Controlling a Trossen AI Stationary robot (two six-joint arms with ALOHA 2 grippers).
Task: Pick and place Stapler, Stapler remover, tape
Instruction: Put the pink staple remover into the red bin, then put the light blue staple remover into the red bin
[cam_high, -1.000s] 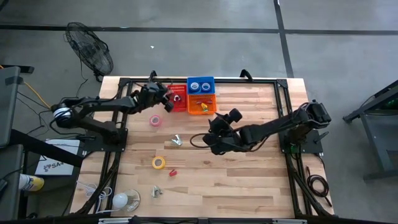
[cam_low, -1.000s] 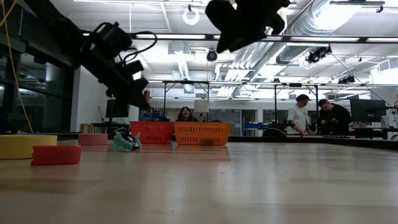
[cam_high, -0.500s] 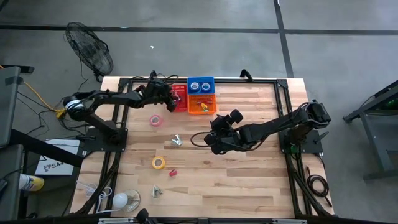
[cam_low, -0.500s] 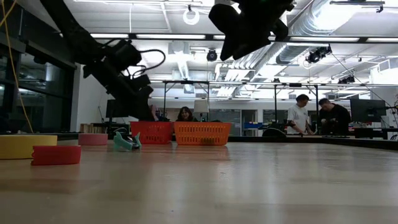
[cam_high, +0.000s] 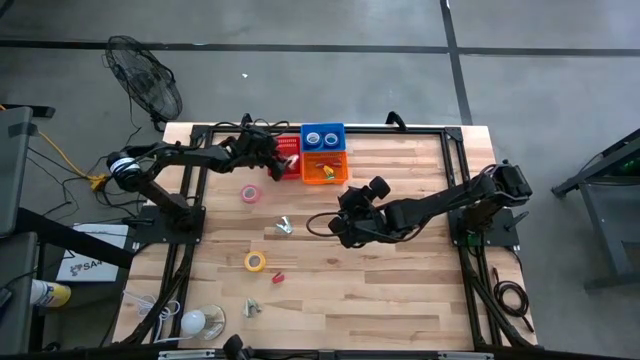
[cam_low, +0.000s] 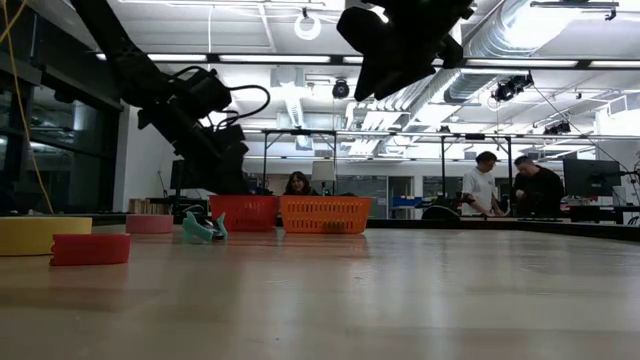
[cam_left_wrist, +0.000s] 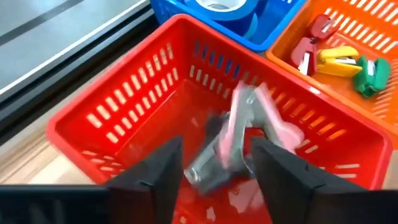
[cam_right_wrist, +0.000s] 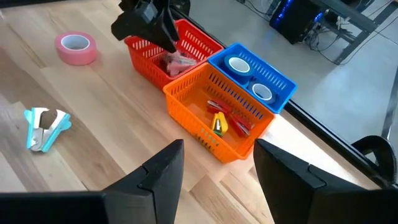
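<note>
My left gripper (cam_left_wrist: 217, 155) is open above the red basket (cam_left_wrist: 112, 99), at the table's far side (cam_high: 268, 152). A pink and grey staple remover (cam_left_wrist: 249, 134) shows blurred inside the basket, beyond the fingertips and apart from them. My right gripper (cam_right_wrist: 217, 155) is open and empty, held above the table's middle (cam_high: 345, 222). A pink tape roll (cam_high: 250, 193), a yellow tape roll (cam_high: 256, 261) and a teal staple remover (cam_high: 284, 226) lie on the table.
An orange basket (cam_high: 325, 167) with several small staplers and a blue basket (cam_high: 323, 135) with two tape rolls stand next to the red one. A small red thing (cam_high: 277, 277) and another staple remover (cam_high: 252, 310) lie near the front. People stand in the room behind.
My left gripper has gone toward the table's right and down, over the red basket. The pink staple remover now shows inside the basket.
</note>
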